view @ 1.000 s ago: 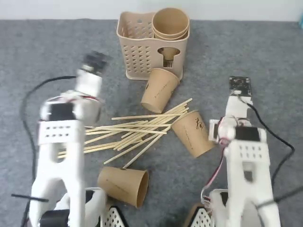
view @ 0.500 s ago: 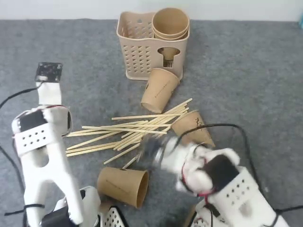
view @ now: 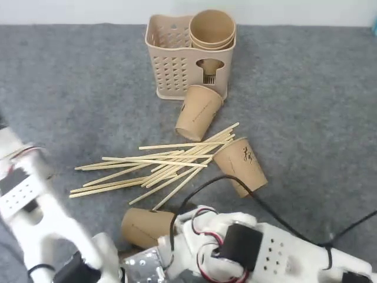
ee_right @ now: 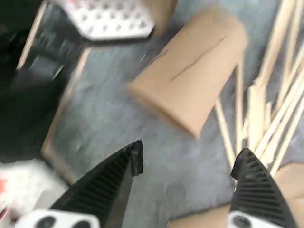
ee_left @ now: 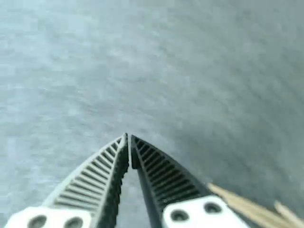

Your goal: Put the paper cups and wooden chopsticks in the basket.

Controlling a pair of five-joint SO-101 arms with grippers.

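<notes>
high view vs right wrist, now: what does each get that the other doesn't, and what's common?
High view adds: the basket, the stacked cups in it, and a loose cup at its foot. Right wrist adds: its own gripper, jaws open. Common to both: the lying cup by the arm bases and the chopsticks beside it.

Beige perforated basket (view: 177, 71), brown paper cups (view: 198, 112), pale wooden chopsticks (view: 166, 163), grey carpet (view: 306, 88)
</notes>
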